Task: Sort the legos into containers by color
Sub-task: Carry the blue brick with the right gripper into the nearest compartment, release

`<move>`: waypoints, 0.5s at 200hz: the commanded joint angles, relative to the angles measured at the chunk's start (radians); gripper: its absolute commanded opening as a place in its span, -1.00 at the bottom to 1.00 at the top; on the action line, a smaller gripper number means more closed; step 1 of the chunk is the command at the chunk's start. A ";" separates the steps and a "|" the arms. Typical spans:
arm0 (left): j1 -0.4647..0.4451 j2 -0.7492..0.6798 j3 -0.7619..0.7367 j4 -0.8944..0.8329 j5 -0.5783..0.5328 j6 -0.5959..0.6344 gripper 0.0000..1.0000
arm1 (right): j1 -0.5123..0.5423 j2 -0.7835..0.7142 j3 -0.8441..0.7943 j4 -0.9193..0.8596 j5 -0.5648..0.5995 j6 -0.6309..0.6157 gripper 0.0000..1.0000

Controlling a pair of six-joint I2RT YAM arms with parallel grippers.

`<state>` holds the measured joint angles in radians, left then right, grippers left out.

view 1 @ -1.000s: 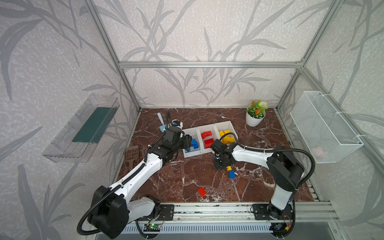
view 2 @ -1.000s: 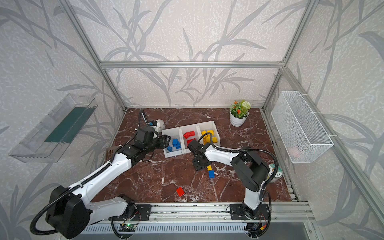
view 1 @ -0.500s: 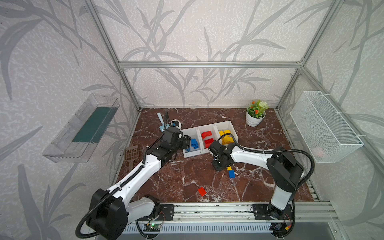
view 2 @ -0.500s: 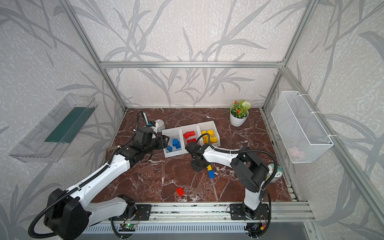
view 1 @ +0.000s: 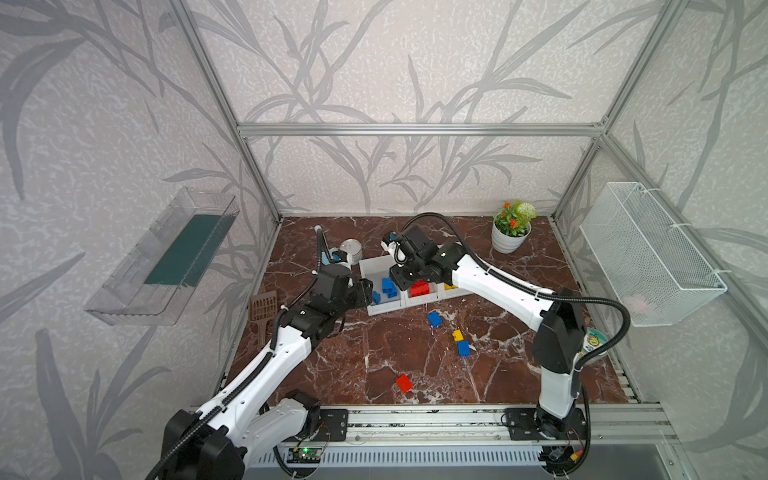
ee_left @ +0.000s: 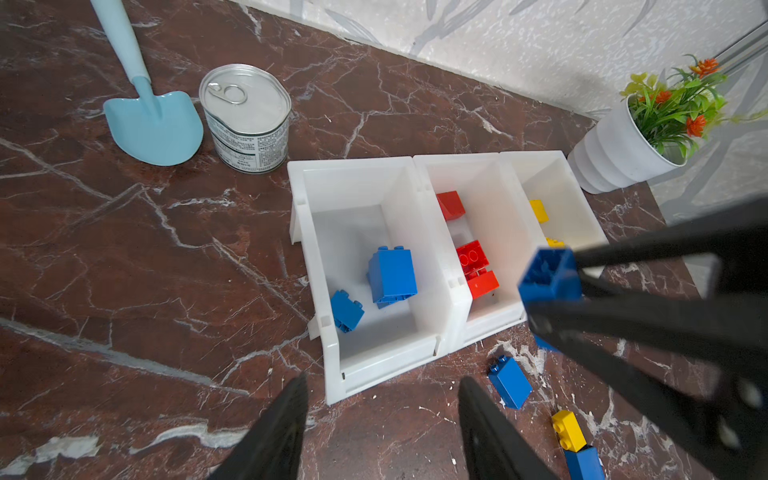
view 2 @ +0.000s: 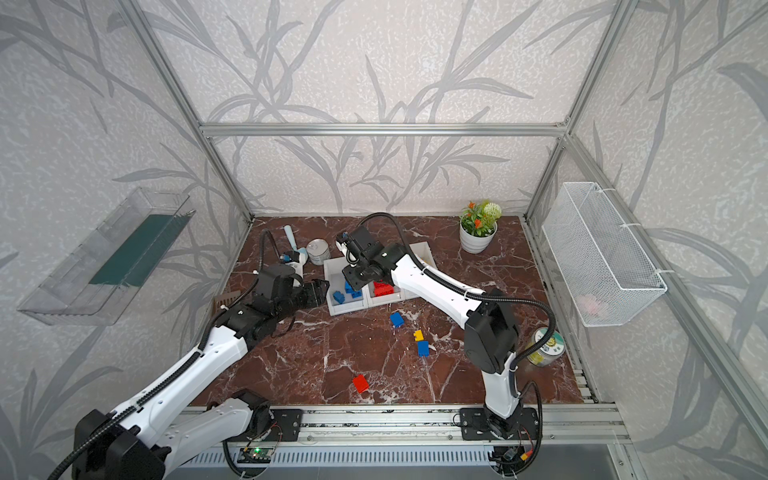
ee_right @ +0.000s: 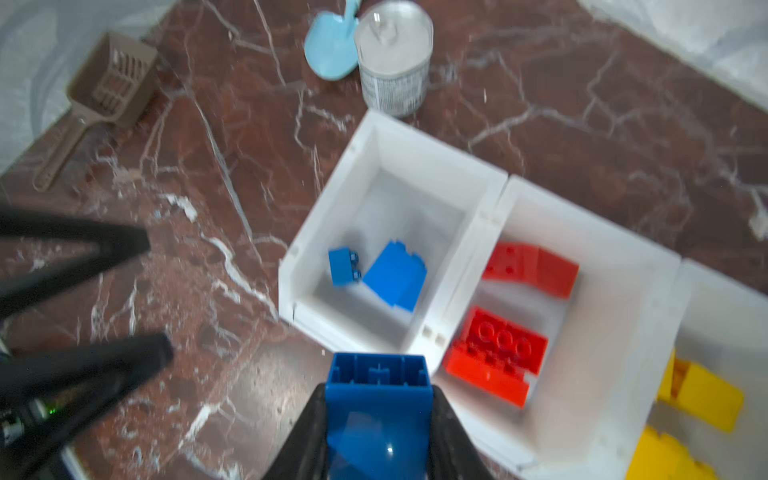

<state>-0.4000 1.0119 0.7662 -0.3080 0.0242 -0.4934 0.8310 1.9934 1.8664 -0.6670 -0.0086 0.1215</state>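
My right gripper (ee_right: 378, 419) is shut on a blue lego (ee_right: 377, 395), held in the air over the front of the containers (ee_left: 353, 164); the blue lego (ee_left: 548, 274) also shows in the left wrist view. The three joined white bins hold blue legos (ee_left: 392, 274), red legos (ee_left: 476, 266) and yellow legos (ee_left: 538, 210), left to right. My left gripper (ee_left: 382, 399) stands open and empty just in front of the blue bin. Loose on the table in both top views lie a blue lego (view 1: 434, 319), a yellow one (view 1: 457, 335), another blue (view 1: 463, 348) and a red one (view 1: 404, 383).
A tin can (ee_left: 245, 118) and a light blue shovel (ee_left: 151, 124) stand behind the bins. A brown scoop (view 1: 262, 309) lies by the left wall, a potted plant (view 1: 510, 232) sits at the back right. A wire basket (view 1: 648, 257) and a clear tray (view 1: 166, 257) hang on the side walls.
My right gripper closed on a blue lego on the table, lifted it and carried it back and left to the bins. The left arm has barely moved.
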 commanded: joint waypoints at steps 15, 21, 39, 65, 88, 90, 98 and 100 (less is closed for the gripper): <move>0.009 -0.054 -0.028 -0.057 -0.027 -0.030 0.21 | -0.027 0.213 0.274 -0.125 -0.043 -0.046 -0.37; 0.010 -0.061 -0.031 -0.058 -0.026 -0.031 0.21 | -0.029 0.249 0.328 -0.154 -0.051 -0.046 -0.37; 0.009 -0.080 -0.045 -0.061 -0.025 -0.041 0.21 | -0.032 0.348 0.489 -0.245 -0.070 -0.046 -0.35; 0.009 -0.092 -0.055 -0.062 -0.023 -0.047 0.21 | -0.032 0.441 0.654 -0.338 -0.079 -0.042 -0.17; 0.011 -0.093 -0.058 -0.065 -0.026 -0.048 0.21 | -0.032 0.444 0.668 -0.336 -0.077 -0.039 0.09; 0.010 -0.093 -0.057 -0.066 -0.027 -0.048 0.21 | -0.032 0.443 0.667 -0.335 -0.076 -0.039 0.10; 0.010 -0.092 -0.057 -0.065 -0.025 -0.047 0.21 | -0.032 0.435 0.660 -0.333 -0.073 -0.041 0.13; 0.011 -0.092 -0.056 -0.064 -0.024 -0.047 0.21 | -0.032 0.434 0.658 -0.332 -0.073 -0.041 0.14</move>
<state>-0.3969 0.9318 0.7227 -0.3531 0.0189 -0.5274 0.7986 2.4454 2.4924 -0.9401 -0.0704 0.0834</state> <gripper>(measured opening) 0.604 0.551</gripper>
